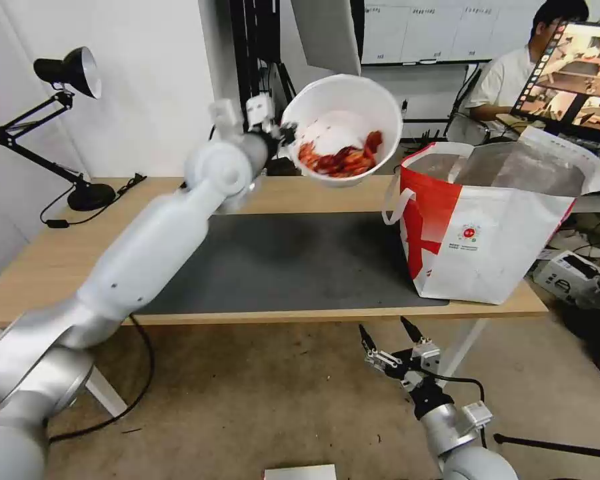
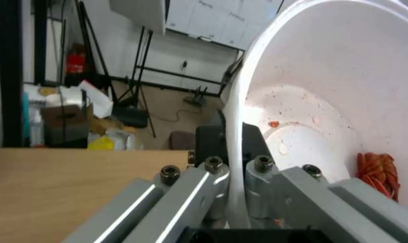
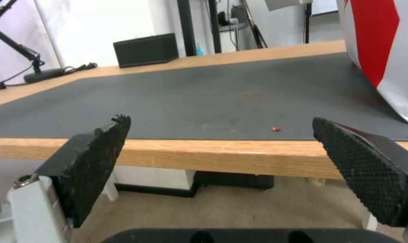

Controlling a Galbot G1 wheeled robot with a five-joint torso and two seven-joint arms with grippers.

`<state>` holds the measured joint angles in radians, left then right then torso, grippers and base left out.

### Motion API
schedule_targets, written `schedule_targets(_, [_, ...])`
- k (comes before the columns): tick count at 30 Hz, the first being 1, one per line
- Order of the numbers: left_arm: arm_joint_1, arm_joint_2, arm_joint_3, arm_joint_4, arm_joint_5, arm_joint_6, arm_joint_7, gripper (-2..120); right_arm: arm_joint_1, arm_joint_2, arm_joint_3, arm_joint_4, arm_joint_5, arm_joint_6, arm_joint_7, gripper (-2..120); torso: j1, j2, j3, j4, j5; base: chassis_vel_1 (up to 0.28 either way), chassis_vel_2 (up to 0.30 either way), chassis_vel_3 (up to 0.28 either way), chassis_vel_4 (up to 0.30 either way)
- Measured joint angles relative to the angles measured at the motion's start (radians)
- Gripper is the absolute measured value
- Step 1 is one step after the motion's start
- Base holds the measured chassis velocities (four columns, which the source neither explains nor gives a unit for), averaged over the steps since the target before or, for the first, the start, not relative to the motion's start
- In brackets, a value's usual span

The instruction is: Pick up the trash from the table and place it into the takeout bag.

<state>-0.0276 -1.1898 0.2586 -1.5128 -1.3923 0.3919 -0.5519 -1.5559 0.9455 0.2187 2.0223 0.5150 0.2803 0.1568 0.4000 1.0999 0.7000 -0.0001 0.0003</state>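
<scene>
My left gripper (image 1: 281,135) is raised above the back of the table (image 1: 60,260), shut on the rim of the white round bowl (image 1: 343,107). The bowl is tipped on its side, its mouth facing me, with red crayfish shells (image 1: 343,160) heaped at its low edge. In the left wrist view the bowl's rim (image 2: 234,128) runs between the fingers of the left gripper (image 2: 233,143), and the shells (image 2: 379,177) lie inside. The takeout bag (image 1: 487,233) stands open at the table's right end, just right of the bowl. My right gripper (image 1: 385,331) hangs open below the table's front edge, and in the right wrist view its pads (image 3: 96,158) stand wide apart.
A black desk lamp (image 1: 73,73) stands at the back left with its cable trailing. A black tissue box (image 3: 145,50) sits at the back edge. A tiny red bit (image 3: 276,129) lies on the dark mat (image 3: 204,91) near the front edge. A person sits at a screen behind the bag.
</scene>
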Motion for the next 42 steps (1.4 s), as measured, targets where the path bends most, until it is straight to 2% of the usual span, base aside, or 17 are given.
schedule_targets(3, [-0.029,-0.040,0.007,0.033,0.000,0.000,-0.007,0,0.000,0.000,0.000,0.000,0.000,0.000,0.000,100,0.000,0.000,0.000,0.0002,-0.0001,0.000,0.000,0.000,0.000])
schedule_targets(6, [-0.067,-0.128,0.025,0.103,0.017,0.000,-0.011,0,0.000,0.000,0.000,0.000,0.000,0.000,0.000,100,0.000,0.000,0.000,0.0001,0.0000,0.000,0.000,0.000,0.000])
schedule_targets(7, [-0.067,-0.128,0.025,0.103,0.017,0.000,-0.011,0,0.000,0.000,0.000,0.000,0.000,0.000,0.000,100,0.000,0.000,0.000,0.0001,0.0000,0.000,0.000,0.000,0.000])
schedule_targets(10, [-0.088,-0.203,0.047,0.166,0.046,-0.001,-0.011,0,0.000,0.000,0.000,0.000,0.000,0.000,0.000,100,0.000,0.000,0.000,0.0000,0.0000,0.000,0.000,0.000,0.000])
schedule_targets(11, [-0.088,-0.203,0.047,0.166,0.046,-0.001,-0.011,0,0.000,0.000,0.000,0.000,0.000,0.000,0.000,100,0.000,0.000,0.000,0.0000,0.0000,0.000,0.000,0.000,0.000])
schedule_targets(14, [-0.103,-0.297,0.061,0.237,0.087,-0.020,-0.014,0,0.000,0.000,0.000,0.000,0.000,0.000,0.000,100,0.000,0.000,0.000,0.0000,0.0000,0.000,0.000,0.000,0.000])
schedule_targets(15, [-0.103,-0.297,0.061,0.237,0.087,-0.020,-0.014,0,0.000,0.000,0.000,0.000,0.000,0.000,0.000,100,0.000,0.000,0.000,0.0000,0.0000,0.000,0.000,0.000,0.000])
schedule_targets(18, [-0.118,-0.368,0.066,0.298,0.112,-0.051,-0.033,0,0.000,0.000,0.000,0.000,0.000,0.000,0.000,100,0.000,0.000,0.000,-0.0001,0.0000,0.000,0.000,0.000,0.000])
schedule_targets(21, [-0.126,-0.401,0.071,0.328,0.125,-0.067,-0.049,0,0.000,0.000,0.000,0.000,0.000,0.000,0.000,100,0.000,0.000,0.000,0.0000,-0.0001,0.000,0.000,0.000,0.000])
schedule_targets(30, [-0.121,-0.411,0.150,0.368,0.179,-0.107,-0.055,0,0.000,0.000,0.000,0.000,0.000,0.000,0.000,100,0.000,0.000,0.000,0.0002,-0.0002,0.000,0.000,0.000,0.000])
schedule_targets(38, [-0.103,-0.408,0.171,0.364,0.214,-0.113,-0.055,0,0.000,0.000,0.000,0.000,0.000,0.000,0.000,100,0.000,0.000,0.000,0.0002,-0.0003,0.000,0.000,0.000,0.000])
schedule_targets(42, [-0.102,-0.407,0.176,0.357,0.240,-0.134,-0.019,0,0.000,0.000,0.000,0.000,0.000,0.000,0.000,100,0.000,0.000,0.000,0.0002,-0.0003,0.000,0.000,0.000,0.000])
